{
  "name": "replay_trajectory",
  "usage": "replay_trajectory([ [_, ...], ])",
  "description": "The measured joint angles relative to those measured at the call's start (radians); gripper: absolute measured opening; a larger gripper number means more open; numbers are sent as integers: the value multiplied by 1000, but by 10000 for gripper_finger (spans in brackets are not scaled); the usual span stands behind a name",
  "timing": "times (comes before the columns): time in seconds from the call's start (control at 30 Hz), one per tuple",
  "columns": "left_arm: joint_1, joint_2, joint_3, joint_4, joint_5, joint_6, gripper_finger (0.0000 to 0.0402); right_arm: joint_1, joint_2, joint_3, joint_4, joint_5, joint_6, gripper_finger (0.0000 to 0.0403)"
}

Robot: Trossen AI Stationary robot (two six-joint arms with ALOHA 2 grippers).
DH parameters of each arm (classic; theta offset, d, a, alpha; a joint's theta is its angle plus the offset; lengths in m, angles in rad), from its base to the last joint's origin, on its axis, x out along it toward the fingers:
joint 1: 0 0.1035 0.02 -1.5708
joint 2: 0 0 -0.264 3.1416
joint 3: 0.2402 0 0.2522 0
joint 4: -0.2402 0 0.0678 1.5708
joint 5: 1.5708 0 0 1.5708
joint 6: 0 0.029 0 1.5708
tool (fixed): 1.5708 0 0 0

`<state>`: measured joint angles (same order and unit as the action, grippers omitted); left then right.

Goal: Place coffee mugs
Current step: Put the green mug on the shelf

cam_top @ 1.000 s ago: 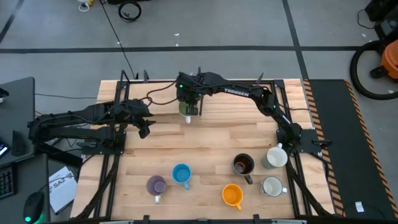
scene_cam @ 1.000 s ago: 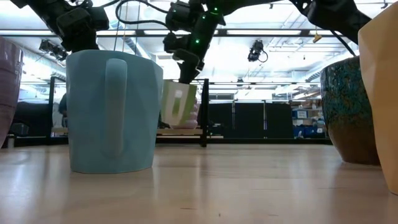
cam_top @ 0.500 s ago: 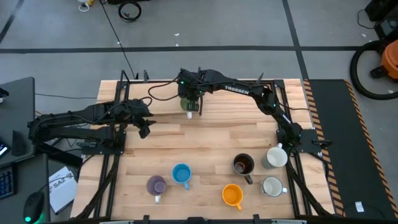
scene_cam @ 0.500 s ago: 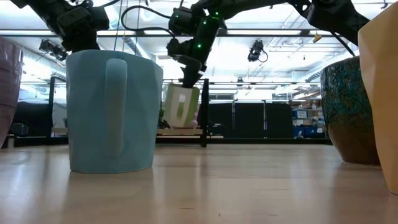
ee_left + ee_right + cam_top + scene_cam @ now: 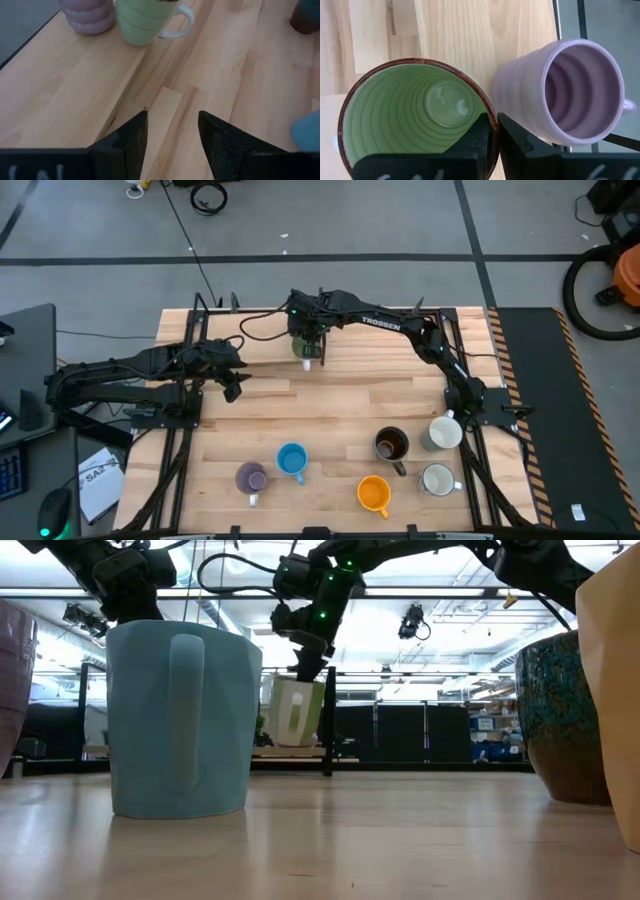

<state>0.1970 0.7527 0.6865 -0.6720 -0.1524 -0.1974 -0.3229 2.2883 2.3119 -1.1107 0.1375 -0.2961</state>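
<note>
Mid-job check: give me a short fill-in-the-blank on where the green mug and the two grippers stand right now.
1. The right gripper is shut on the rim of the ____ mug.
2. Right beside that mug, at the table's far edge, stands a ____ mug.
3. The left gripper holds nothing; its jaws are ____.
4. In the high view, the blue mug sits between a lilac mug and the ____ mug.

Missing words: green; lilac; open; orange
</note>
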Motion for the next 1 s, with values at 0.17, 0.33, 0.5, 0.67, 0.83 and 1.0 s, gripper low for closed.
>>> replay_trajectory([
  [0.17, 0, 0, 0, 0, 0, 2, 181, -2, 0, 0, 2, 0, -7, 41],
  [0.33, 0, 0, 0, -1, 0, 2, 181, -3, 0, 0, 16, 0, -15, 48],
  [0.5, 0, 0, 0, -6, 0, 6, 181, -12, -2, -22, 44, 0, -18, 50],
  [0.67, 0, 0, 0, -7, 1, 6, 181, -19, -3, -69, 59, -1, -26, 43],
  [0.83, 0, 0, 0, -6, 1, 6, 181, -14, -7, -71, 58, -23, -30, 24],
  [1.0, 0, 0, 0, -4, 51, 27, 181, -14, -6, -71, 60, -26, -22, 26],
])
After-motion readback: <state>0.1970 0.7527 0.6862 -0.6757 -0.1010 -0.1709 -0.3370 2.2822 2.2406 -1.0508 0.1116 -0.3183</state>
